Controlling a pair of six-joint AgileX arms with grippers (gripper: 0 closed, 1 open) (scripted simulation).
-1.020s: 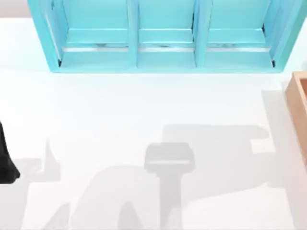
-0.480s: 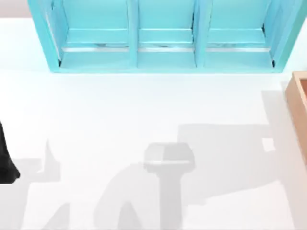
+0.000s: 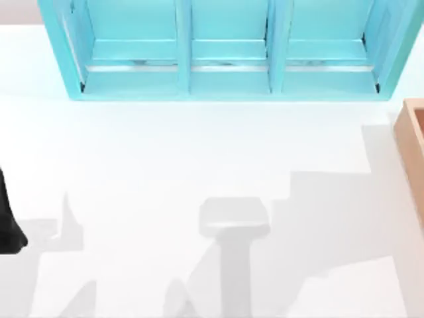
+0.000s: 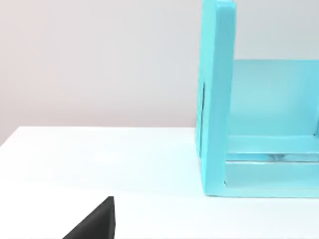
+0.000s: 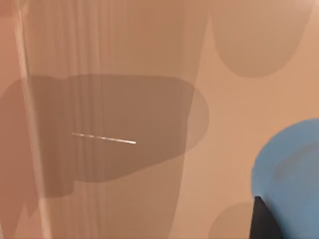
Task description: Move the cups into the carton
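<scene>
Tan carton (image 3: 412, 136) at table's (image 3: 199, 152) right edge; blue cup (image 5: 291, 172) over carton floor; pincer states impossible to tell.

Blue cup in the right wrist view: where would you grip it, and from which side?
Across its curved wall near the rim, coming from the open end, I'd judge. The blue cup shows a rounded outline and no handle. It is seen against the tan carton with the right hand just beside it; its tilt cannot be told. The left arm is parked at the left edge of the table.
</scene>
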